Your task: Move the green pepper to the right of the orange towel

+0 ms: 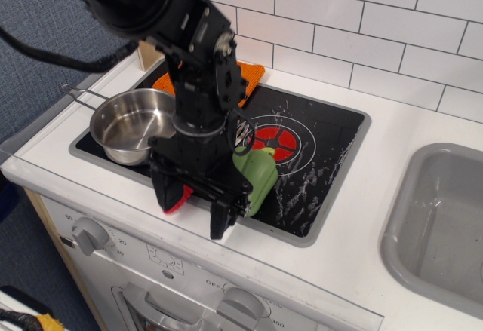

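The green pepper (258, 173) lies on the black cooktop near its front edge, partly hidden behind my arm. The orange towel (252, 75) lies at the cooktop's back left; only its corners show around the arm. My gripper (192, 206) is open, its two black fingers (220, 222) pointing down over the cooktop's front edge, just left of and in front of the pepper. A bit of the red fork handle shows between the fingers.
A steel pan (128, 124) with a long handle sits at the left of the cooktop (317, 157). A bit of the red fork handle (175, 203) shows beside the finger on the left. A grey sink (445, 218) is at the right. White tiled wall behind.
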Robot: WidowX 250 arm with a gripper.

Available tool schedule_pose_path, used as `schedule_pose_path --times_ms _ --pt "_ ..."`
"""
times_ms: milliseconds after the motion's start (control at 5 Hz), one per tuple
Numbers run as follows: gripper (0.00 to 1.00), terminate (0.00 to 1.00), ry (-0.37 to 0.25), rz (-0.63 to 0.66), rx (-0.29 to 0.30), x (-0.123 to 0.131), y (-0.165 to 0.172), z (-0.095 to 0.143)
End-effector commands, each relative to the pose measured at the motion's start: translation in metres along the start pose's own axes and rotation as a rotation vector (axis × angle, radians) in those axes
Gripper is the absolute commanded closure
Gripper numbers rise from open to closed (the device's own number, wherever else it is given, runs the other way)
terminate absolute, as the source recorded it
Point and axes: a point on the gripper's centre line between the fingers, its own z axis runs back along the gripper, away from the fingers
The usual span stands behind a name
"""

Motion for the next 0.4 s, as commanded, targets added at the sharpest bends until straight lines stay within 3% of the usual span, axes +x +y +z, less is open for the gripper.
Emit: schedule_pose_path --times_ms 0,200 --pt "0.00 0.00 0.024 0.069 -0.154 0.002 -0.012 0.003" --pt "0.00 0.00 0.028 0.060 -0.106 -0.010 -0.013 0.014"
